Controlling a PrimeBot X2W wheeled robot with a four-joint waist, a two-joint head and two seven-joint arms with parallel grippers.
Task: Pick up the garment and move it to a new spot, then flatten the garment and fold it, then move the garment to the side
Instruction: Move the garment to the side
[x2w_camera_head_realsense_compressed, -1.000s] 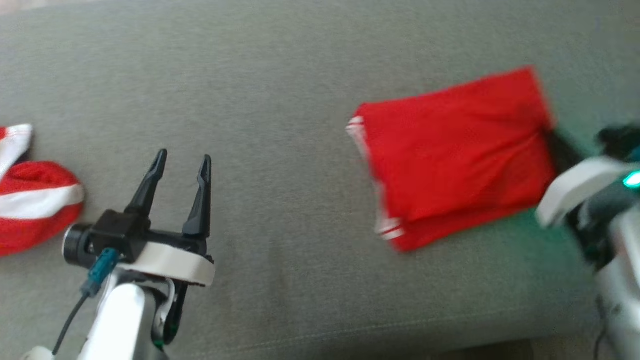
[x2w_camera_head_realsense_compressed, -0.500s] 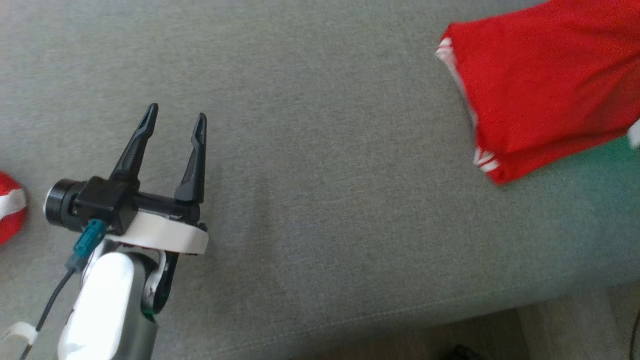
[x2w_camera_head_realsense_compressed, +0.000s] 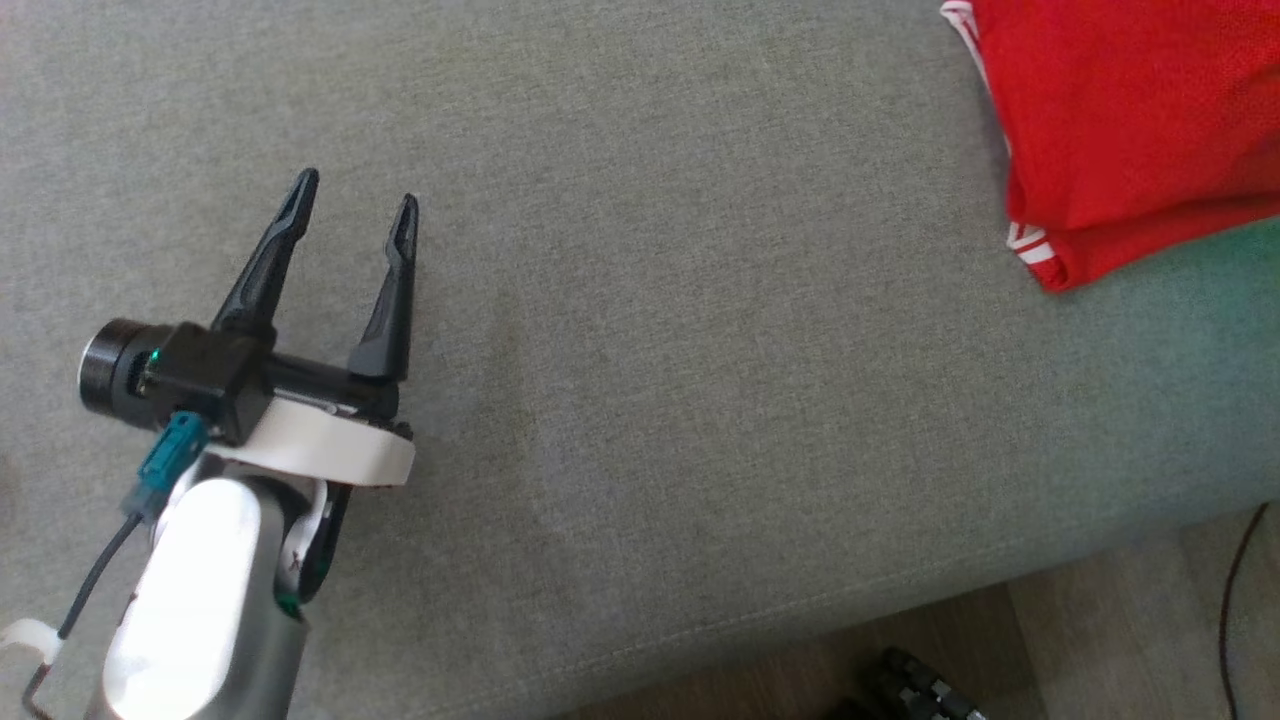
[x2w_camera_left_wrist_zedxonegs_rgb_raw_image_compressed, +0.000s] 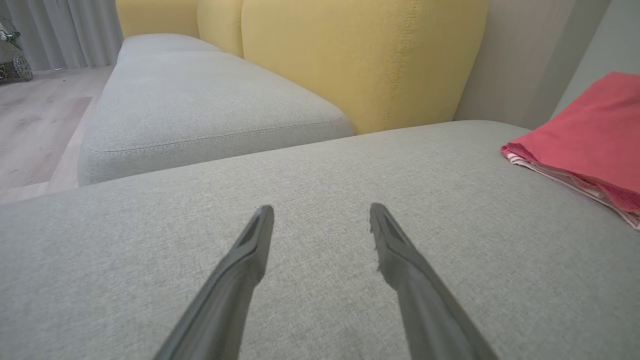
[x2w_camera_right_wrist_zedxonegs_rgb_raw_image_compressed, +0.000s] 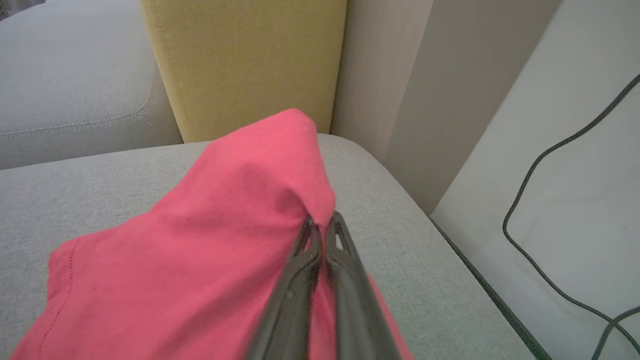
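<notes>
Folded red garment (x2w_camera_head_realsense_compressed: 1130, 120) lies far right on the grey cushion (x2w_camera_head_realsense_compressed: 700, 400), right gripper (x2w_camera_right_wrist_zedxonegs_rgb_raw_image_compressed: 322, 227) pinched tight on its raised edge. Folding looks done, the shift aside underway. Left gripper (x2w_camera_head_realsense_compressed: 355, 192) hovers wide open, empty, well left.

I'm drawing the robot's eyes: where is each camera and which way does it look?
Head view: up on the head, looking down at the grey sofa seat; the open left gripper and its pale forearm show.
Left wrist view: on the left wrist, looking low along that gripper's spread fingers toward the yellow backrest.
Right wrist view: on the right wrist, looking along the right gripper, shut on the red garment.
Shared: all three show the red garment.
</notes>
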